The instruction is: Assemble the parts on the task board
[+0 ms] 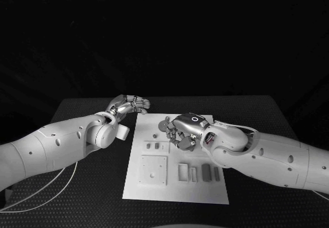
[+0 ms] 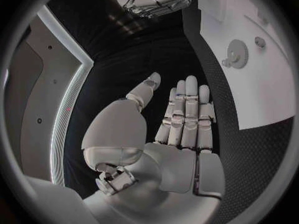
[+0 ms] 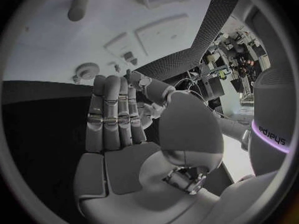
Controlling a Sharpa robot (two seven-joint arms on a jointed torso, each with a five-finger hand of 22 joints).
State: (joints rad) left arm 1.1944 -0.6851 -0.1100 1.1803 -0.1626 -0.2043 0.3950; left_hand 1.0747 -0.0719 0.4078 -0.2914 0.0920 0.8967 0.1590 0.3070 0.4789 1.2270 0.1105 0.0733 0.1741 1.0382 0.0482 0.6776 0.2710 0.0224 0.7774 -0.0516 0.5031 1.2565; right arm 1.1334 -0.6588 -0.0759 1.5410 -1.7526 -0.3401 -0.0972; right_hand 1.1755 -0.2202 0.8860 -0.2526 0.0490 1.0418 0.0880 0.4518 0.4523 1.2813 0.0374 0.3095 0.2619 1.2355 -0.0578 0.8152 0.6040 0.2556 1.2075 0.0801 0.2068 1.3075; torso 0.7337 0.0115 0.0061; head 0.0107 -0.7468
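The white task board (image 1: pixel 175 187) lies in the middle of the black table. Small grey parts (image 1: pixel 156 146) sit in its upper half, and a square plate (image 1: pixel 153 169) and narrow blocks (image 1: pixel 206 173) lie lower down. My right hand (image 1: pixel 181 131) hovers over the board's upper part most likely with a small part in it; its fingers (image 3: pixel 112 112) are curled down, above a round toothed part (image 3: pixel 87 70). My left hand (image 1: pixel 129 104) is off the board's far left corner, holding nothing, with its fingers (image 2: pixel 187 112) flat. A gear (image 2: pixel 236 55) lies on the board (image 2: pixel 261 94) to the right of it.
The black table (image 1: pixel 82 190) runs wide on both sides of the board. White cables (image 1: pixel 41 190) trail under my left arm at the near left. A cylinder-shaped part (image 3: pixel 77 7) lies on the board's far area.
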